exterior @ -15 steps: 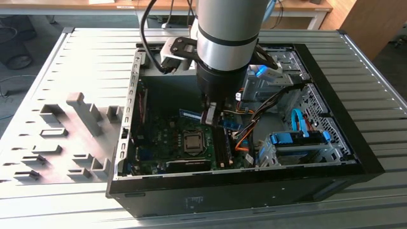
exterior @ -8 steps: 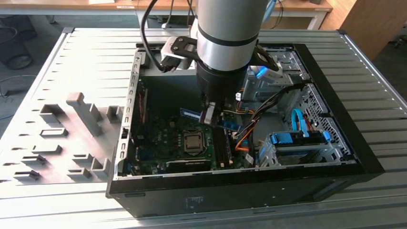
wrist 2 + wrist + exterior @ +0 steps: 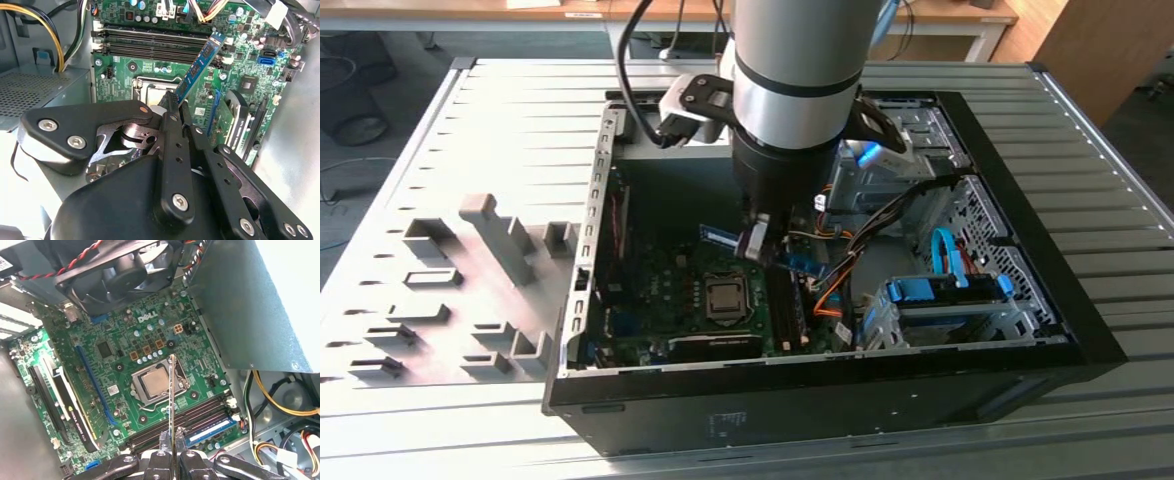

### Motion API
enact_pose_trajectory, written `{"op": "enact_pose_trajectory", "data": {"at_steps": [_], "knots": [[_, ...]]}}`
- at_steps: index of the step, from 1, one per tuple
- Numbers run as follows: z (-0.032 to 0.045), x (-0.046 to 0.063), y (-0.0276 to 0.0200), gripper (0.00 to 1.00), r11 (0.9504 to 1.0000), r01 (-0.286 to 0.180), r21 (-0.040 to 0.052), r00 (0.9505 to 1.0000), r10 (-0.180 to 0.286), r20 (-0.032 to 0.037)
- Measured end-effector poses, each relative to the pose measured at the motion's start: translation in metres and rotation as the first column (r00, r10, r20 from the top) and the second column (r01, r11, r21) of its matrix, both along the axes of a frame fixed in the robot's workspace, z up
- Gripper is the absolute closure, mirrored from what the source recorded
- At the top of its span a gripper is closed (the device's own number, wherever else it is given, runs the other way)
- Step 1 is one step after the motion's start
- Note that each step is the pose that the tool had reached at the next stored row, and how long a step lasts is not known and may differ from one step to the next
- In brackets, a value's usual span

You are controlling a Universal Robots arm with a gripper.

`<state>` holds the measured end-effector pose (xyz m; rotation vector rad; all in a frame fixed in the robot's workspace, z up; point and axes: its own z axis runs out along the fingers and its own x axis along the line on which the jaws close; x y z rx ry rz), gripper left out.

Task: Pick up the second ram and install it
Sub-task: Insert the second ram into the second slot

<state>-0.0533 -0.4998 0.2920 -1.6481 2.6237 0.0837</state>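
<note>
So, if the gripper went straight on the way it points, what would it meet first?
Likely the memory slots: the second ram in the gripper leads toward them, though depth is unclear.

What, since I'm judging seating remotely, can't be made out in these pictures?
- Second wrist view: the gripper, shut on the second ram, covers its held end. Whether its far end touches the memory slots cannot be told.
- First wrist view: the second ram is edge-on, so its faces and notch are hidden.
- Exterior view: the arm covers where the gripper meets the second ram.
</note>
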Motion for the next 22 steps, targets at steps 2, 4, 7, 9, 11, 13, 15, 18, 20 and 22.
{"op": "enact_pose_trajectory", "data": {"at_steps": [2, 4, 7, 9, 11, 13, 15, 18, 20, 22], "knots": [[-0.0001, 0.0000, 0.0000, 0.86, 0.9999, 0.012, -0.0001, 0.9999, -0.012, 0.0000], [-0.0001, 0.0000, 0.0000, 0.86, 0.9997, 0.023, -0.0001, 0.9997, -0.023, 0.0000], [-0.0002, 0.0000, 0.0000, 0.86, 0.9992, 0.039, -0.0002, 0.9992, -0.039, 0.0000], [-0.0003, 0.0000, 0.0000, 0.86, 0.9988, 0.050, -0.0003, 0.9988, -0.050, 0.0000], [-0.0003, 0.0000, 0.0000, 0.86, 0.9982, 0.059, -0.0002, 0.9982, -0.059, 0.0000], [-0.0005, 0.0000, 0.0000, 0.86, 0.9976, 0.069, -0.0002, 0.9976, -0.069, 0.0000], [-0.0005, 0.0000, 0.0000, 0.86, 0.9969, 0.078, -0.0002, 0.9969, -0.078, 0.0000], [-0.0006, 0.0000, 0.0000, 0.86, 0.9956, 0.093, -0.0003, 0.9956, -0.093, -0.0001], [-0.0007, 0.0000, 0.0000, 0.86, 0.9946, 0.103, -0.0003, 0.9946, -0.103, 0.0000], [-0.0009, 0.0000, 0.0000, 0.86, 0.9935, 0.113, -0.0002, 0.9935, -0.113, 0.0000]]}}
